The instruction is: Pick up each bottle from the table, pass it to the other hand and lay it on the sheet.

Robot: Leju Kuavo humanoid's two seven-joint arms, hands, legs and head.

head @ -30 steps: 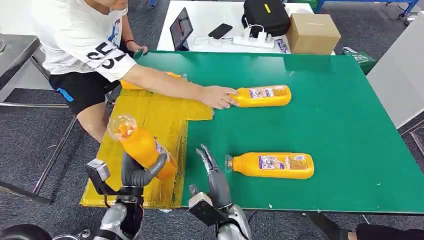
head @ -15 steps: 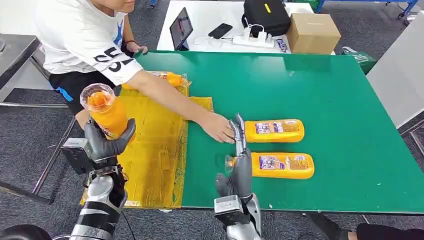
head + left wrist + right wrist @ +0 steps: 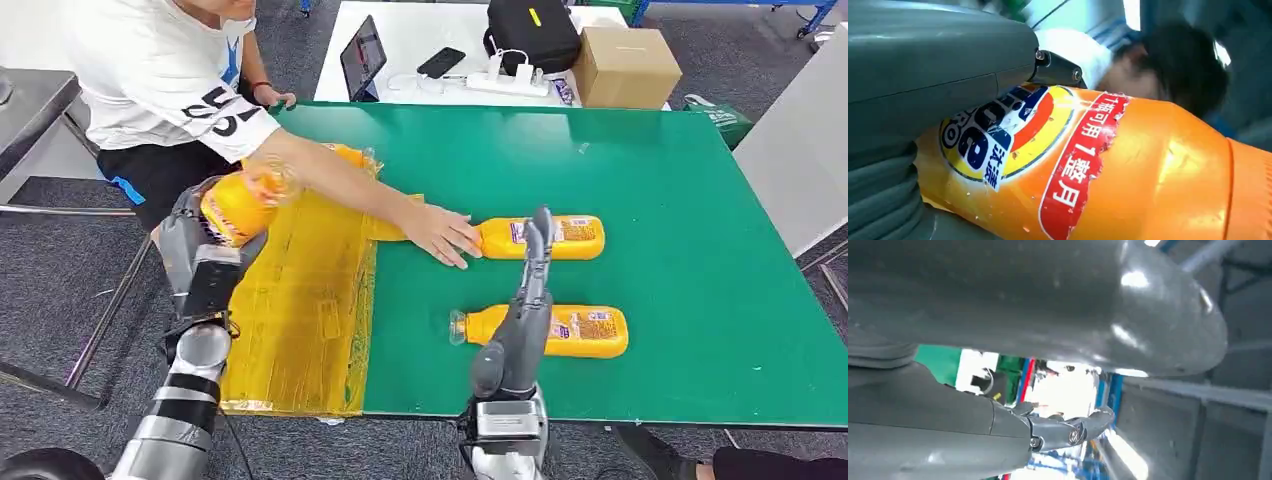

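My left hand (image 3: pixel 205 262) grips an orange bottle (image 3: pixel 240 205) and holds it raised over the left part of the yellow sheet (image 3: pixel 300 300); the left wrist view shows that bottle (image 3: pixel 1108 170) close up with its blue and red label. My right hand (image 3: pixel 520 310) is lifted above the green table with its fingers stretched out straight and nothing in it. Under it lies an orange bottle (image 3: pixel 565 330) on its side. A second orange bottle (image 3: pixel 550 237) lies farther back, touched by a person's hand (image 3: pixel 445 235). Another bottle (image 3: pixel 345 155) lies at the sheet's far end.
A person in a white shirt (image 3: pixel 160 80) leans in from the far left, arm stretched across the sheet. Behind the green table (image 3: pixel 700 250) a white table carries a tablet (image 3: pixel 362 58), a phone, a black bag (image 3: pixel 530 30) and a cardboard box (image 3: pixel 625 65).
My left hand has tipped its bottle over and carried it forward over the sheet. My right hand rose higher and shifted right. The person pushed the far bottle slightly back.
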